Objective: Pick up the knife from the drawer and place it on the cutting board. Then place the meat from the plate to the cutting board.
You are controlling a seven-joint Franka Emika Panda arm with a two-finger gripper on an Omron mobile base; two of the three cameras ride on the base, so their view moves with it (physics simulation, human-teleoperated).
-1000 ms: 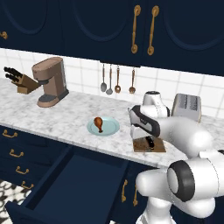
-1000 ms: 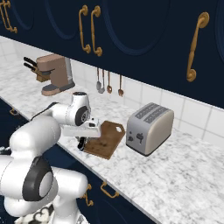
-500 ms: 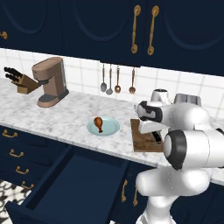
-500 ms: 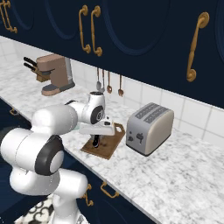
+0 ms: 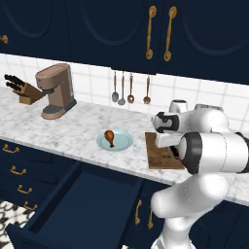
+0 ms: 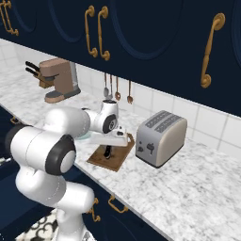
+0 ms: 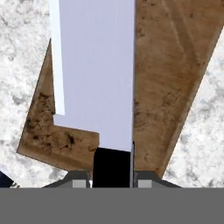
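One knife, one cutting board, one plate, one piece of meat and one open drawer are counted. Four utensils are seen hung on the tiled wall; one coffee machine, one knife block and one toaster are noted on the counter.

The arm is seen folded forward over the counter edge, wrist bent down above the board. The gripper is closed on the knife's black handle; the broad blade is seen running toward 12 o'clock in the hand view, above the brown board. Contact between blade and board cannot be told.

The meat is seen lying on the plate, at 9 o'clock from the board in the left base view. The drawer is seen pulled out at 6 o'clock below the plate.
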